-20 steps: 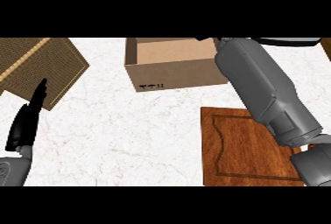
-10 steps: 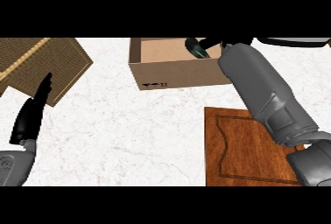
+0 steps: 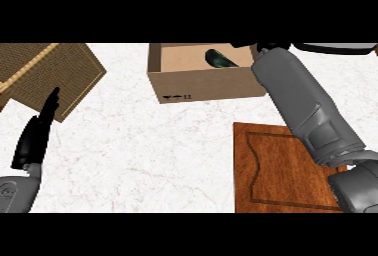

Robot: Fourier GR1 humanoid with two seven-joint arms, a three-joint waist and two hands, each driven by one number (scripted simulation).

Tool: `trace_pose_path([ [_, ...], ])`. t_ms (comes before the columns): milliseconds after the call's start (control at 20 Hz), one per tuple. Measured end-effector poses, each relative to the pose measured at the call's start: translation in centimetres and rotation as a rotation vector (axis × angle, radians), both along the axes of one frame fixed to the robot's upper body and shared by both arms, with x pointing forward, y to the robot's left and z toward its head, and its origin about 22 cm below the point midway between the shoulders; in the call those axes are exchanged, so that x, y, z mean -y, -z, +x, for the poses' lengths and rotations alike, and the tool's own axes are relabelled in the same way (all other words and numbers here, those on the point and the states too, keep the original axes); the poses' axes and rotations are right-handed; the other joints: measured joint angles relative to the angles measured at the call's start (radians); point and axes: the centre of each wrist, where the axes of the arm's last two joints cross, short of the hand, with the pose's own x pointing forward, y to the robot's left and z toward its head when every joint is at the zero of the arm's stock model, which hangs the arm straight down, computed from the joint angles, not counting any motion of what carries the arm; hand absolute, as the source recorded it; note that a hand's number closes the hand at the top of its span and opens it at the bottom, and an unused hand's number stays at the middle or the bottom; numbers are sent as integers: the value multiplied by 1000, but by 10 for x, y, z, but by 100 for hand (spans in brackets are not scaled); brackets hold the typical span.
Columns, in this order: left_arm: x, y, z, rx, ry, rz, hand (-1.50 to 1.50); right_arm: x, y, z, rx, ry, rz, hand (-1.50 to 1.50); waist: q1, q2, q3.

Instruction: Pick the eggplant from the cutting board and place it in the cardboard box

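Lying inside the cardboard box (image 3: pixel 207 82) at the far side of the counter is the eggplant (image 3: pixel 219 58), a dark green-black shape behind the box's near wall. The box is open at the top, and its near face carries a small black print of handling marks toward the lower left; I cannot read any words in it.

The right forearm (image 3: pixel 306 107) stretches from the near right corner up past the box's right side. Only a dark bit of the right hand (image 3: pixel 270 46) shows at the box's far right corner, and I cannot tell whether it is clenched or released.

The wooden cutting board (image 3: pixel 277 170) sits near right on the white marbled counter (image 3: pixel 148 150), with the forearm crossing over its right edge.

At the near left the left hand (image 3: pixel 35 135) rests open, fingers straight and pointing away, holding nothing. Beyond it, at the far left, stands a woven brown basket (image 3: pixel 48 72).
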Motion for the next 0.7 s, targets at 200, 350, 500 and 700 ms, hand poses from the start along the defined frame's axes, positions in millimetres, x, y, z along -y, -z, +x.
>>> trace_pose_path([
  [200, -7, -1, -2, -4, -9, -3, 0, 13, -5, 1, 129, 37, 61, -150, -13, -5, 0],
  [350, -11, -1, -5, -7, -26, -5, 0, 19, -4, 0, 190, 44, 108, -150, -29, -13, 0],
  [500, -18, 4, -8, -18, -53, -4, 0, 32, -1, -2, 235, 34, 151, -150, -50, -21, 0],
  [700, -19, 10, -17, -28, -77, -5, 0, 51, 2, -7, 255, 48, 185, -150, -76, -34, -1],
])
